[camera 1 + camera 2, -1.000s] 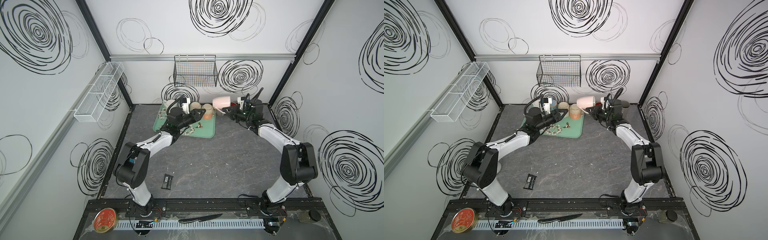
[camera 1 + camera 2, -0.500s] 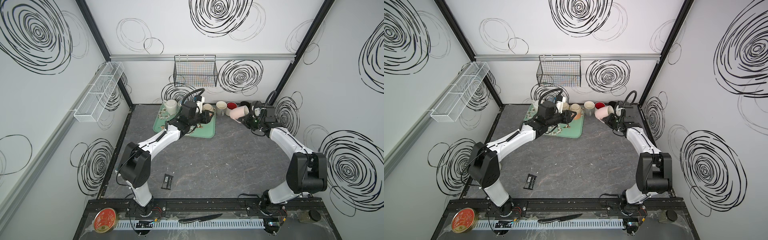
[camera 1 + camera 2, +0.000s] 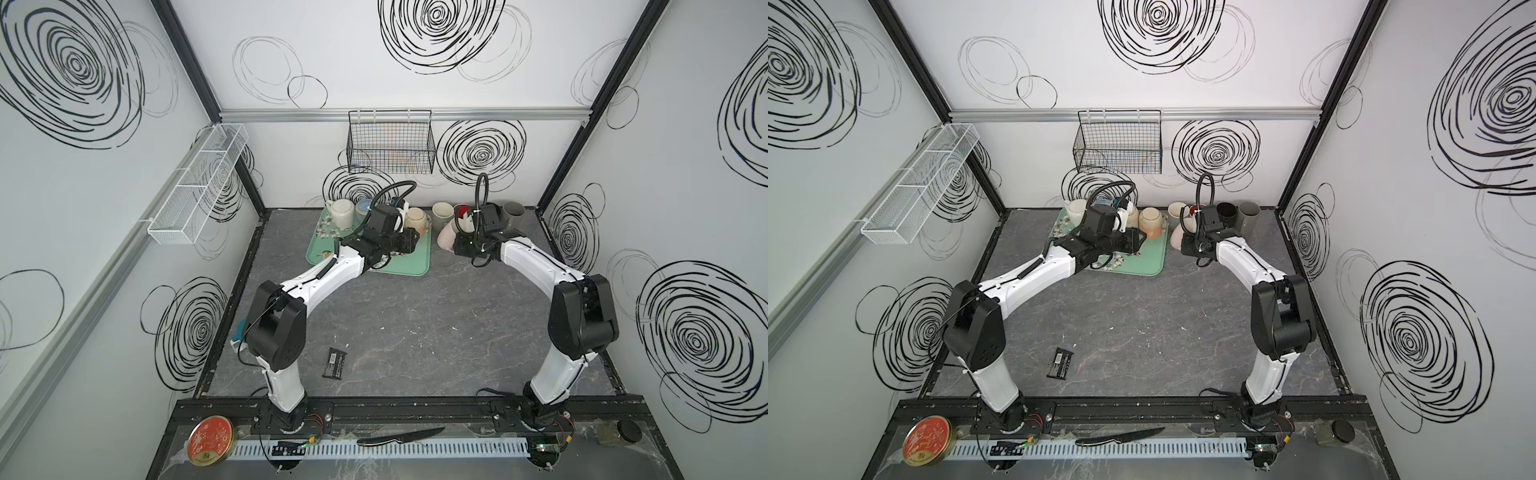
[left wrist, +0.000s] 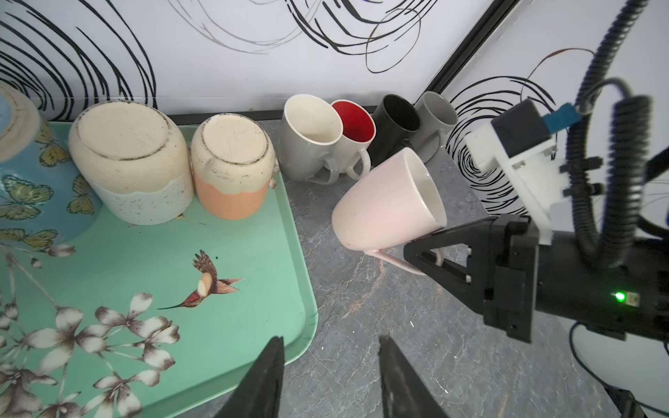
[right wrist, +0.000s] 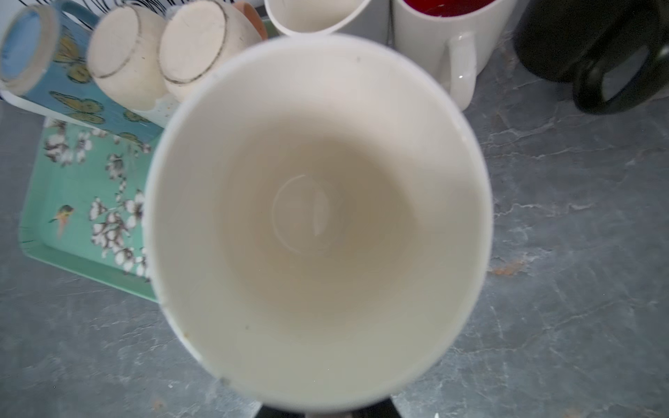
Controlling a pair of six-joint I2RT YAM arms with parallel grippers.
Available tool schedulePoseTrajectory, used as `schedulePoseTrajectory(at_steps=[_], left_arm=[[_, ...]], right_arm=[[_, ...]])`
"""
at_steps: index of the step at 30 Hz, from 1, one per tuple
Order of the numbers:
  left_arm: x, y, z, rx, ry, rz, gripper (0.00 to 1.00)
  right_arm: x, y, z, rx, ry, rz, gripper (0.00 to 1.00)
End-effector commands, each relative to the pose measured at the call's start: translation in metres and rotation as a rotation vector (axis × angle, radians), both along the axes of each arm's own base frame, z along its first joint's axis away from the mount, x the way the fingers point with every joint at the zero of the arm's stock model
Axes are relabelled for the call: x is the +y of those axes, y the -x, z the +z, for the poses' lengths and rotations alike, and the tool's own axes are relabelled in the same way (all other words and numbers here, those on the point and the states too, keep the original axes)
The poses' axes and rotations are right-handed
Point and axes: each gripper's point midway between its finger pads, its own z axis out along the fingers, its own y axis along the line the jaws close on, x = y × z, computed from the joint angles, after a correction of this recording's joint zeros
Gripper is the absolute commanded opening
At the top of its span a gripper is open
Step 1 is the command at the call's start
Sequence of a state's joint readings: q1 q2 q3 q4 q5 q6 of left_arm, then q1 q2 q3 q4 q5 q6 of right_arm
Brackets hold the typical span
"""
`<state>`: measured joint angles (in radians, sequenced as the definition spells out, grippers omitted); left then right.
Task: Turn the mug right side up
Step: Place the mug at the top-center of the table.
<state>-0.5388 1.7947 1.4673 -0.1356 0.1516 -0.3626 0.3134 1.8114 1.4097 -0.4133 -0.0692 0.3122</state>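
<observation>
Pink mug in both top views: it is tilted over the grey table, just beside the edge of the green tray nearer the right arm and in front of the upright mugs along the back wall. The right pincer meets it on the side away from the tray. The left pincer hangs over that end of the tray, apart from the mug. Left wrist view: the pink mug is neither upright nor inverted, its mouth turned up and toward the right pincer, whose black fingers are clamped on the handle; whether the base touches the table cannot be told. Behind it, close together in a row, stand a pale grey mug, a red-lined mug, a black mug and a darker grey mug. On the tray three mugs stand upside down: a butterfly mug, a speckled cream mug and a peach mug. The left pincer has its two fingertips moderately apart with nothing between them. Right wrist view: the white interior of the pink mug fills the middle of the frame, seen straight down its mouth; the right pincer's fingers are almost wholly hidden beneath it.
</observation>
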Motion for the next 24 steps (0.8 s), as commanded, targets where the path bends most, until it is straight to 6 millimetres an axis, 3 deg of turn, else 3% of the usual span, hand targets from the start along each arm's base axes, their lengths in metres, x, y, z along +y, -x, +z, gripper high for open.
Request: schedulePoseTrajectory(at_steps=[1,13,24], left_arm=[[0.009,-0.006,-0.011,0.007,-0.024,0.019,0.47],[0.022,-0.015,-0.013,0.004,-0.019,0.035,0.47],[0.038,-0.021,-0.016,0.008,-0.023,0.06,0.47]], right_arm=[[0.005,-0.016,0.018,-0.078,0.114,0.027,0.0],[0.013,-0.036,-0.021,0.006,0.277,0.035,0.0],[0.011,-0.046,-0.044,0.046,0.402,0.054,0.0]])
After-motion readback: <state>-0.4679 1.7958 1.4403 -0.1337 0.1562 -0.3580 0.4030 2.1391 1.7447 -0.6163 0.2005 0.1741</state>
